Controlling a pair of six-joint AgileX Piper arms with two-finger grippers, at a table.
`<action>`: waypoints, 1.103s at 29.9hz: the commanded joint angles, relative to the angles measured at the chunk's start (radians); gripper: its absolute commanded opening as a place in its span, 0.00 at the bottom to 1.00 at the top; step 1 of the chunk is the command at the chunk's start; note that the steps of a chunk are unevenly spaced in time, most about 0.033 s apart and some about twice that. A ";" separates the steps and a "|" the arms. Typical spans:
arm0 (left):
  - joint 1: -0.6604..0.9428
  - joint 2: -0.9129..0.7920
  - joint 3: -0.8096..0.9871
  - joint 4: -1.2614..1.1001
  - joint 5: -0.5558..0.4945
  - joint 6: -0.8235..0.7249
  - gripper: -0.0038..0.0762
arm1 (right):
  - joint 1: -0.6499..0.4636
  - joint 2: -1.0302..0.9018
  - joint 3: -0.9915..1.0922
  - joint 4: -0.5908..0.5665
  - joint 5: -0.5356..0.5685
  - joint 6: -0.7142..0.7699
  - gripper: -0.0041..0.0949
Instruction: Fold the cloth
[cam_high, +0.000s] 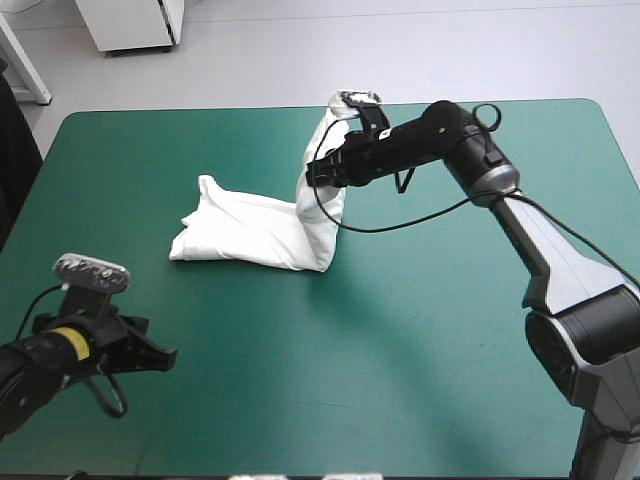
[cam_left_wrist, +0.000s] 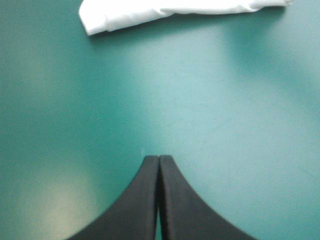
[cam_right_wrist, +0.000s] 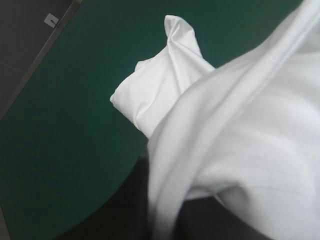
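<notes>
The white T-shirt (cam_high: 262, 232) lies partly folded near the middle of the teal-green table. Its right end is pulled up into a tall strip, and my right gripper (cam_high: 324, 172) is shut on that strip from the right. In the right wrist view the lifted T-shirt (cam_right_wrist: 240, 150) drapes over my fingers and hides their tips, with the resting part on the table beyond. My left gripper (cam_high: 160, 357) hovers well above the table near the front left corner, shut and empty. In the left wrist view the left gripper (cam_left_wrist: 159, 161) points at the T-shirt's (cam_left_wrist: 165, 10) near edge, well ahead of it.
Bare teal-green cover (cam_high: 420, 350) stretches across the front and right of the table. The table's far edge (cam_high: 200, 111) runs behind the T-shirt. A pale floor lies beyond it.
</notes>
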 joint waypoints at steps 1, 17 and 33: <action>0.003 -0.056 -0.013 0.050 0.049 -0.049 0.04 | 0.061 -0.001 -0.062 0.044 -0.080 -0.021 0.03; 0.003 -0.078 -0.013 -0.033 0.026 -0.125 0.04 | 0.199 0.374 -0.501 -0.067 -0.046 0.145 0.04; 0.003 -0.065 -0.013 -0.076 0.002 -0.130 0.04 | 0.265 0.434 -0.559 0.067 0.014 0.097 0.46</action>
